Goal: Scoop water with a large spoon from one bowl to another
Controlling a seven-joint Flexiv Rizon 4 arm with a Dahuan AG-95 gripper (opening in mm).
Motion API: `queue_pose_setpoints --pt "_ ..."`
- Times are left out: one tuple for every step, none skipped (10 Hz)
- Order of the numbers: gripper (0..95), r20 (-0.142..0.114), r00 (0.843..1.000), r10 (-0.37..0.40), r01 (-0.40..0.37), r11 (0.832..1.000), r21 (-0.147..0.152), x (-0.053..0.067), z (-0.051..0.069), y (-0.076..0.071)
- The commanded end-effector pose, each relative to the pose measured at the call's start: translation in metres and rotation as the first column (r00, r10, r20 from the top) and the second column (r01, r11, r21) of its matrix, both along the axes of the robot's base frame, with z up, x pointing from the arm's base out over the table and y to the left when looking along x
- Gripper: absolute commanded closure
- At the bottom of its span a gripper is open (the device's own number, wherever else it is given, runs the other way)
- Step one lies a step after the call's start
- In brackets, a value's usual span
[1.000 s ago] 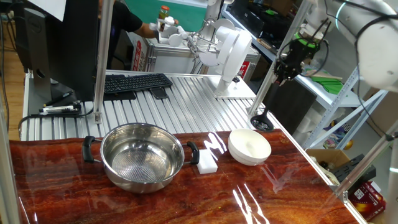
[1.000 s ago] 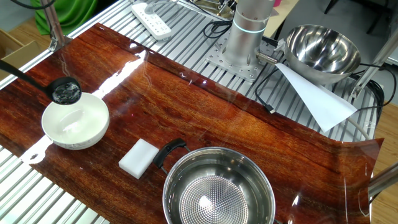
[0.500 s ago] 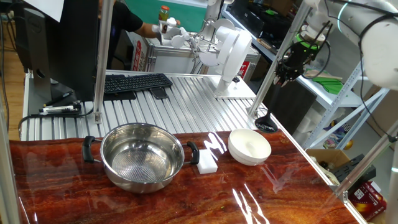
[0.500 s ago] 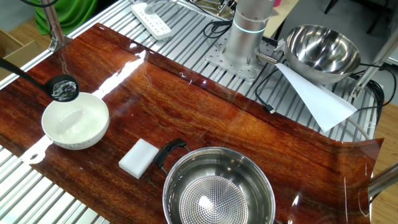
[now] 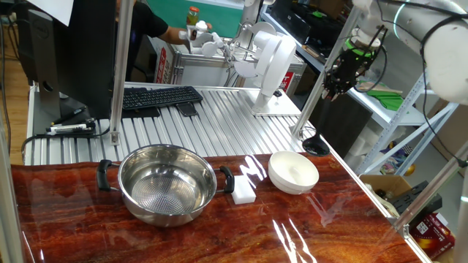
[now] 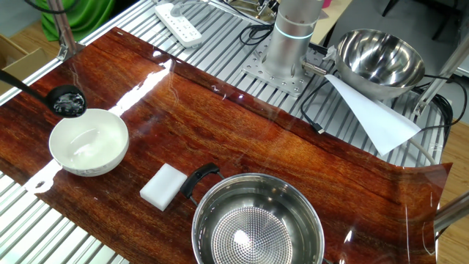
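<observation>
The black two-finger gripper (image 5: pixel 335 90) hangs high beyond the tabletop's far edge, its jaws nearly closed on the thin dark handle of the black ladle (image 6: pixel 67 102); the contact itself is too small to make out clearly. The ladle's small round cup hovers beside the plain white round bowl (image 6: pixel 89 141) near the glossy reddish wooden tabletop's (image 6: pixel 242 125) corner. The wide shiny steel two-handled pot (image 5: pixel 167 183) stands apart, cropped in the other fixed view. A white rectangular block (image 5: pixel 243 190) lies between them.

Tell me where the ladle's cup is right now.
In the other fixed view, the ladle cup hangs at far left, just beyond the white bowl rim, not over it; its handle runs off the left edge.
</observation>
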State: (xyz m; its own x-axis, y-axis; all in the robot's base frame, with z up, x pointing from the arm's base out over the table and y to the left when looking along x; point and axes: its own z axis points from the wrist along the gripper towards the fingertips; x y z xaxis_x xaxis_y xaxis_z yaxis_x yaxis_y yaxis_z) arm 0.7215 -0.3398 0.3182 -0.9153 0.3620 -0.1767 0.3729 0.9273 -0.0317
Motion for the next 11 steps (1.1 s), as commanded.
queue_pose_setpoints --pt "95.0 -0.007 1.0 -0.007 0.007 1.0 0.007 0.0022 0.0007 -0.0011" --pt "95.0 -0.006 1.0 -0.018 0.018 1.0 0.007 0.0023 0.0002 -0.0008" --pt "95.0 -0.007 1.0 -0.027 0.027 1.0 0.008 0.0025 -0.0005 -0.0004" --pt "95.0 -0.006 0.999 -0.032 0.032 0.999 0.007 0.0028 -0.0016 0.0002" --pt "95.0 -0.008 0.999 -0.032 0.032 0.999 0.009 0.0029 -0.0021 0.0004" --pt "95.0 -0.01 0.999 -0.033 0.033 0.999 0.01 0.0031 -0.0023 0.0009" --pt "95.0 -0.01 0.999 -0.036 0.036 0.999 0.011 0.0035 -0.0025 0.0016" --pt "95.0 -0.013 0.999 -0.037 0.037 0.999 0.011 0.0037 -0.0025 0.0021" --pt "95.0 -0.017 0.999 -0.037 0.038 0.999 0.014 0.0039 -0.0026 0.0026" --pt "95.0 -0.021 0.999 -0.039 0.039 0.999 0.016 0.0042 -0.0027 0.0032" --pt "95.0 -0.022 0.999 -0.04 0.041 0.999 0.017 0.0044 -0.0032 0.0037"
